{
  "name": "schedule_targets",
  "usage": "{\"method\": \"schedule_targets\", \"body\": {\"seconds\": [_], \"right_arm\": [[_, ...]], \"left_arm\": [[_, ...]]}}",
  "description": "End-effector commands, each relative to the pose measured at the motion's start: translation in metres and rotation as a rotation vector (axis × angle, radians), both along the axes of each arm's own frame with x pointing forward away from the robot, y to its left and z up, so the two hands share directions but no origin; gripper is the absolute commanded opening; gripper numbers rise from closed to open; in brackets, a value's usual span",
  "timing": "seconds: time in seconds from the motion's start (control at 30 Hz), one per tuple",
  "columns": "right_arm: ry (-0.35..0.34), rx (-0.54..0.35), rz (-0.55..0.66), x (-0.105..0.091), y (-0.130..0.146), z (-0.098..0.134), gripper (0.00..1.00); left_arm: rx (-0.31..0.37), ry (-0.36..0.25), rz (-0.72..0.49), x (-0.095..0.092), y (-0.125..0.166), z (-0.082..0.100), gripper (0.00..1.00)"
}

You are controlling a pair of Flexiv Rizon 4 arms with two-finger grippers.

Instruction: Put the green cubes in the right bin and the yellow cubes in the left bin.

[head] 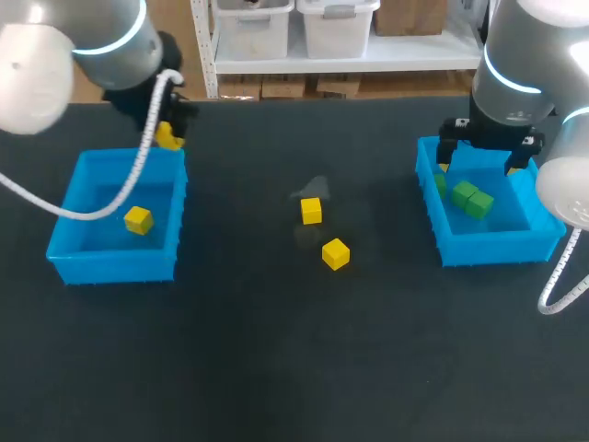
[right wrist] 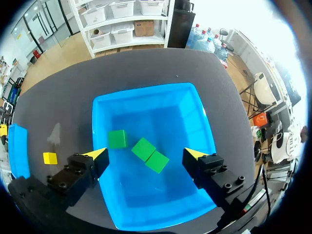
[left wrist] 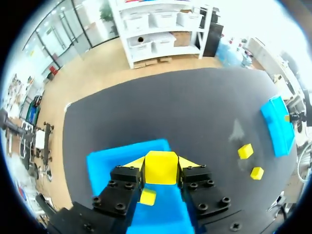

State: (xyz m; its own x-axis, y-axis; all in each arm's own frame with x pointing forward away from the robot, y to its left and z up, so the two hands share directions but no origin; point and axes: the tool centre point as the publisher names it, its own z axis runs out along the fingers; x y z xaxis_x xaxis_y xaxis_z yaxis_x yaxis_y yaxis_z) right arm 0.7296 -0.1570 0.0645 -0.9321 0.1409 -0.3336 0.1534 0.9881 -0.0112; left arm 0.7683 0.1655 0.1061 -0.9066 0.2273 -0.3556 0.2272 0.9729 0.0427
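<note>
The jaws of the left gripper (left wrist: 161, 170) are clamped on a yellow cube (left wrist: 161, 165) above the left bin (left wrist: 105, 163), where release is judged due next, while the right gripper (right wrist: 146, 155) is held wide open and empty over the right bin (right wrist: 146, 95).

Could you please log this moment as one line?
left hand: holds yellow cube above left bin | right hand: open above right bin | table: two yellow cubes
</note>
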Motion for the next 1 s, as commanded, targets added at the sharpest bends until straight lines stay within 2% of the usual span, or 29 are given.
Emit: {"method": "schedule_targets", "body": {"seconds": [0.03, 0.17, 0.2, 0.23, 0.27, 0.3, 0.43, 0.57, 0.67, 0.83, 1.0], "right_arm": [[-0.003, 0.001, 0.0, -0.001, -0.001, 0.0, 1.0], [-0.003, 0.001, 0.0, -0.001, -0.001, 0.0, 1.0], [-0.003, 0.001, 0.0, -0.001, -0.001, 0.0, 1.0], [-0.003, 0.001, 0.0, -0.001, -0.001, 0.0, 1.0], [-0.003, 0.001, 0.0, -0.001, -0.001, 0.0, 1.0], [-0.003, 0.001, 0.0, -0.001, -0.001, 0.0, 1.0], [-0.003, 0.001, 0.0, -0.001, -0.001, 0.0, 1.0], [-0.003, 0.001, 0.0, -0.001, -0.001, 0.0, 1.0], [-0.003, 0.001, 0.0, -0.001, -0.001, 0.0, 1.0], [-0.003, 0.001, 0.0, -0.001, -0.001, 0.0, 1.0], [-0.003, 0.001, 0.0, -0.001, -0.001, 0.0, 1.0]], "left_arm": [[-0.01, -0.034, 0.02, -0.022, 0.025, 0.004, 0.0], [0.017, -0.005, 0.043, -0.03, 0.039, -0.012, 0.0], [0.032, 0.001, 0.044, -0.033, 0.041, -0.016, 0.08], [0.044, 0.006, 0.048, -0.034, 0.044, -0.02, 0.3], [0.056, 0.012, 0.046, -0.036, 0.045, -0.024, 0.7], [0.064, 0.017, 0.05, -0.037, 0.047, -0.027, 1.0], [0.059, 0.038, 0.046, -0.039, 0.047, -0.031, 1.0], [0.024, 0.021, -0.023, -0.034, 0.026, -0.021, 1.0], [-0.04, 0.0, -0.117, -0.03, -0.001, -0.009, 1.0], [-0.051, -0.008, -0.301, -0.032, -0.05, 0.002, 1.0], [-0.074, 0.036, -0.505, -0.048, -0.1, 0.001, 1.0]]}}
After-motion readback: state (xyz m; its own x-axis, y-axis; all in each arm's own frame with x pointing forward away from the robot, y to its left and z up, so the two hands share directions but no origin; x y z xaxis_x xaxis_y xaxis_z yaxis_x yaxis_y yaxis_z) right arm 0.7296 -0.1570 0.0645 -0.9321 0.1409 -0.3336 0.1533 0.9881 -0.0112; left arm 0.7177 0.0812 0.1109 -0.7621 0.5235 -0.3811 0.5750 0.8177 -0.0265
